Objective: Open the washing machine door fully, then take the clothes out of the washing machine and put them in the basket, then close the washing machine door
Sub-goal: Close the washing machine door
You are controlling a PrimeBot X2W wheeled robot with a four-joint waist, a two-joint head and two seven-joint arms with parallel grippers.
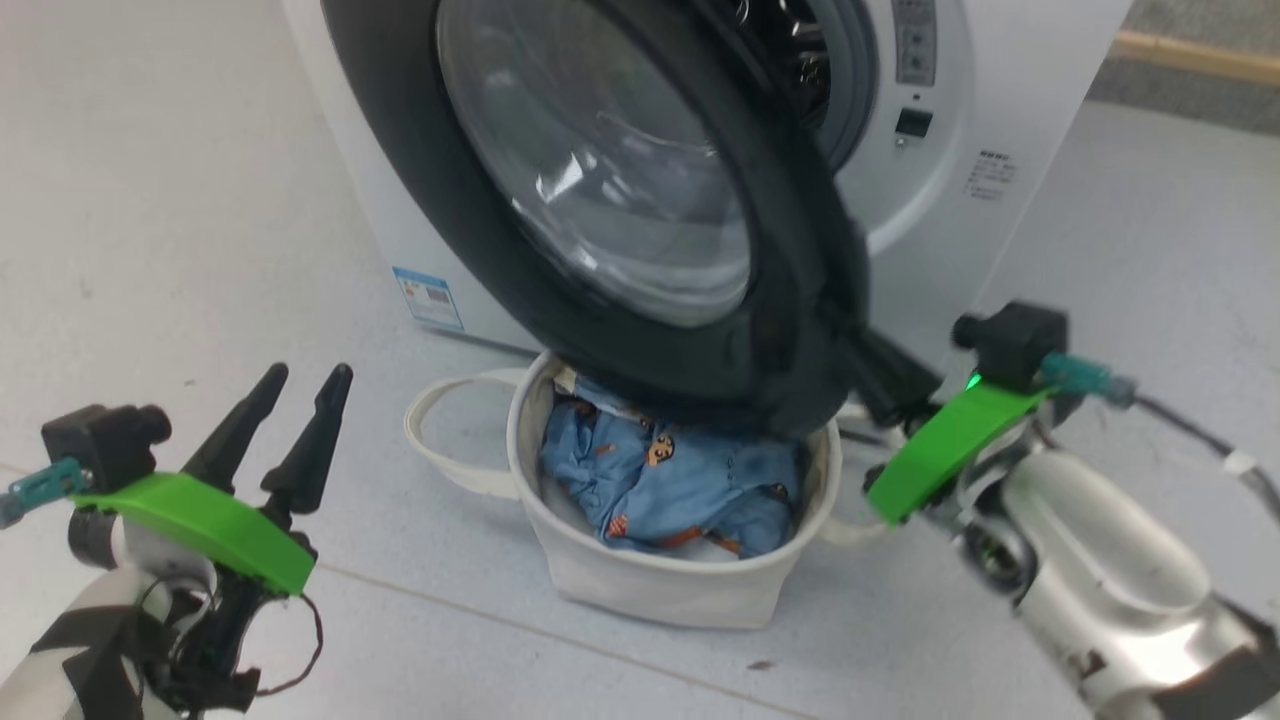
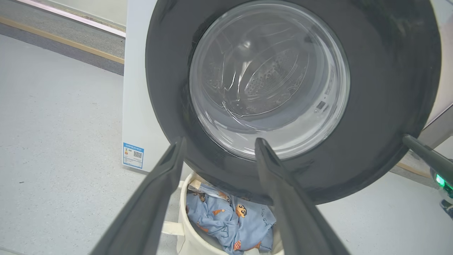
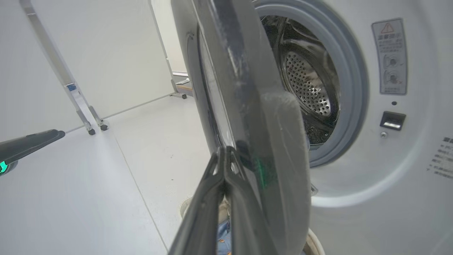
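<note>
The left gripper (image 1: 309, 372) and right gripper (image 1: 885, 375) each have long tapering dark fingers (image 1: 237, 425), a bright green plate (image 1: 200, 525) and a black box (image 1: 100, 435) with a teal plug (image 1: 45, 483); the right forearm (image 1: 1110, 560) is glossy silver

I'm looking at a pale grey floor (image 1: 170, 230) here, it's carrying the washing machine (image 1: 1020, 80) at the back and the basket (image 1: 660, 590) sitting just in front of it. Tiny dark speck (image 1: 760, 664) is lying near the basket too.
</note>
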